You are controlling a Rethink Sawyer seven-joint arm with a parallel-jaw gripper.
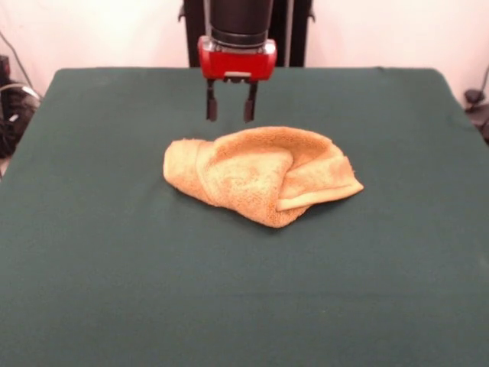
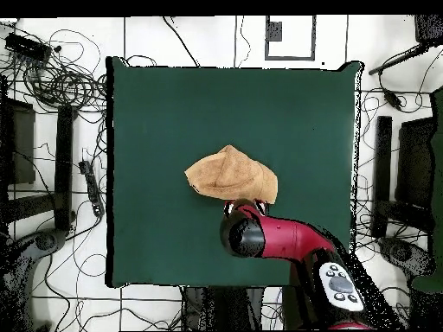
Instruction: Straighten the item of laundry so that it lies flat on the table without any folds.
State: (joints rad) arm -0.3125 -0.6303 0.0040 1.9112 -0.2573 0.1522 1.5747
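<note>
hand (image 1: 229, 112) hangs above the worktop (image 1: 92, 252), fingers fully parted, gripping nothing. towel (image 1: 260, 174) lies bunched and folded on the worktop just below and in front of the hand, not touching.

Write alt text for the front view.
A crumpled yellow-orange towel lies folded over itself near the middle of a dark green table. A red and black gripper hangs just behind it, fingers apart and empty, not touching the cloth.
</note>
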